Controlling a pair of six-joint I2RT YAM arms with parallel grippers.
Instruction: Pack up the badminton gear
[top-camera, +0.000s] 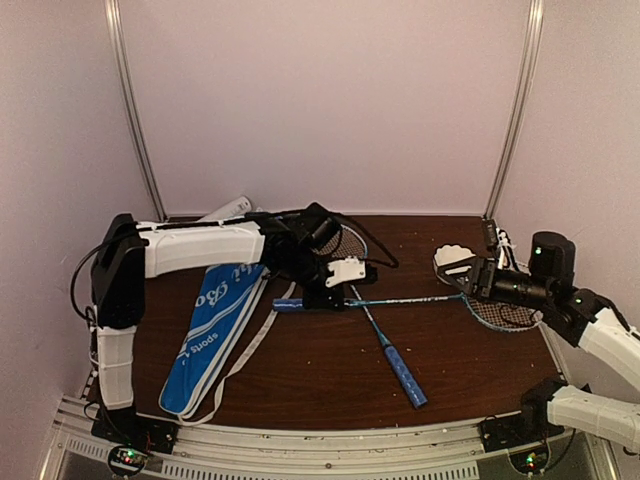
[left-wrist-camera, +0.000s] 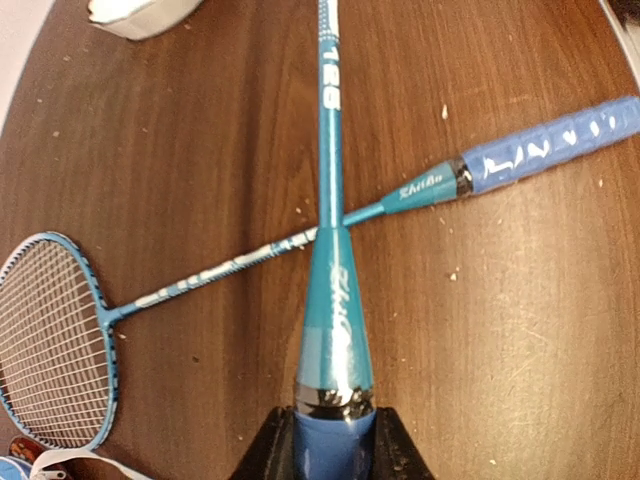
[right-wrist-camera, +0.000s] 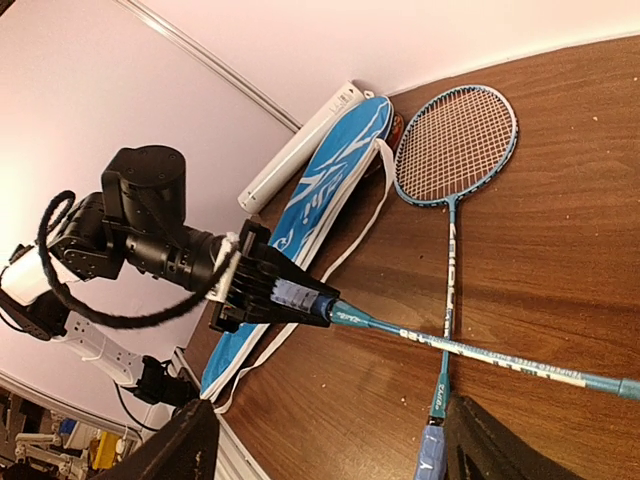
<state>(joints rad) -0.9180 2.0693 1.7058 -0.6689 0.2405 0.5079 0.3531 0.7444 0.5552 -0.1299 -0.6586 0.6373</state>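
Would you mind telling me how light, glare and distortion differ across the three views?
Top external: dim, pinkish cast, dark table shows little detail. Left wrist: sharp, wide-angle bending curves the table edge, soft sheen on the wood, a glint on the held racket near its handle. Right wrist: tilted, right claw fingers dark and soft-edged at the bottom.

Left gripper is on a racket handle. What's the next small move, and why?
Probably lift the left gripper straight up a little more. It is shut on the blue handle of one racket, whose shaft is already in the air above the other racket on the table. Raising it more first should keep it clear of the other racket before carrying it over to the bag.
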